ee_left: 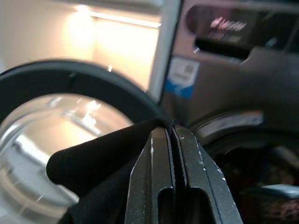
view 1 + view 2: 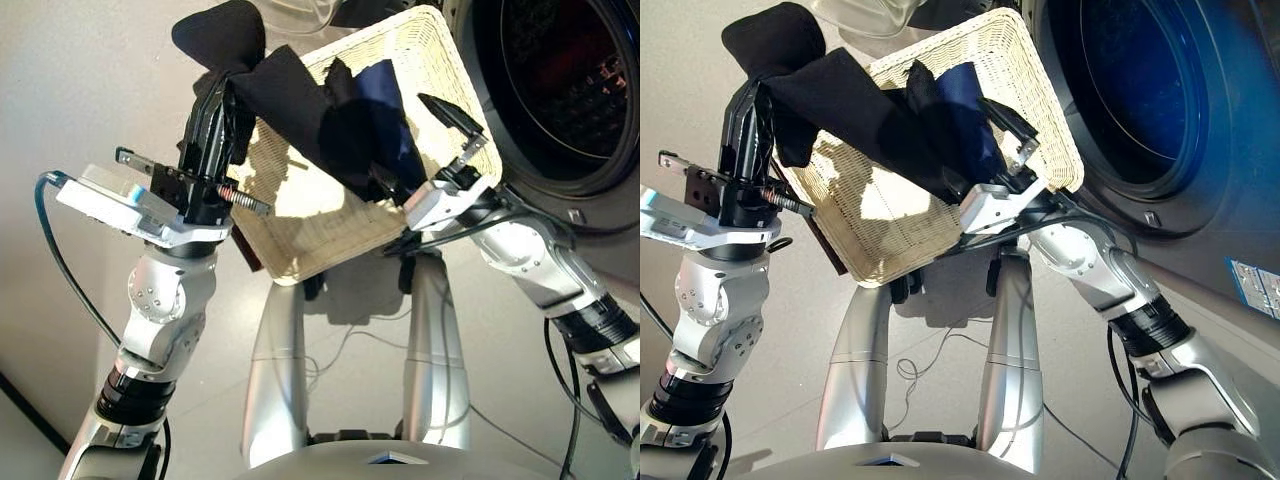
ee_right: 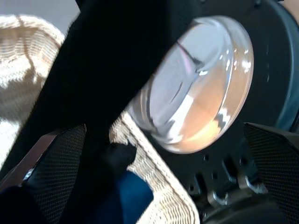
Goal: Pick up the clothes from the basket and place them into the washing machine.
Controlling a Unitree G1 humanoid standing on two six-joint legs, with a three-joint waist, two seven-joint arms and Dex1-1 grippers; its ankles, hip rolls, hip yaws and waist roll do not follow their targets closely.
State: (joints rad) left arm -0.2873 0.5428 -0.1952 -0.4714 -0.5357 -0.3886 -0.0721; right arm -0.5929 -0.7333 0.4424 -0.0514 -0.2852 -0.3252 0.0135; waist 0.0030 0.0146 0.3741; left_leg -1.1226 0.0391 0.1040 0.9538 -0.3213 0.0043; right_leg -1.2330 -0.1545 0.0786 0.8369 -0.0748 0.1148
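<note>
My left gripper [image 2: 222,84] is shut on a black cloth [image 2: 290,100], held raised over the left rim of the cream wicker basket [image 2: 432,40]. The cloth drapes down and right into the basket; in the left wrist view the fingertips [image 1: 161,133] pinch its fold. A navy cloth [image 2: 385,100] lies in the basket under the black one. My right gripper [image 2: 420,150] is open at the basket's right side, its fingers [image 3: 56,172] spread wide beside both cloths. The washing machine [image 2: 560,90] stands open at the right, with a reddish patch deep in the drum.
The round door with its glass bowl [image 3: 201,84] hangs open just behind the basket. The basket is in front of my two silver legs [image 2: 275,370]. Cables trail on the floor [image 2: 350,340]. The stacked unit's panel [image 1: 233,32] sits above the drum.
</note>
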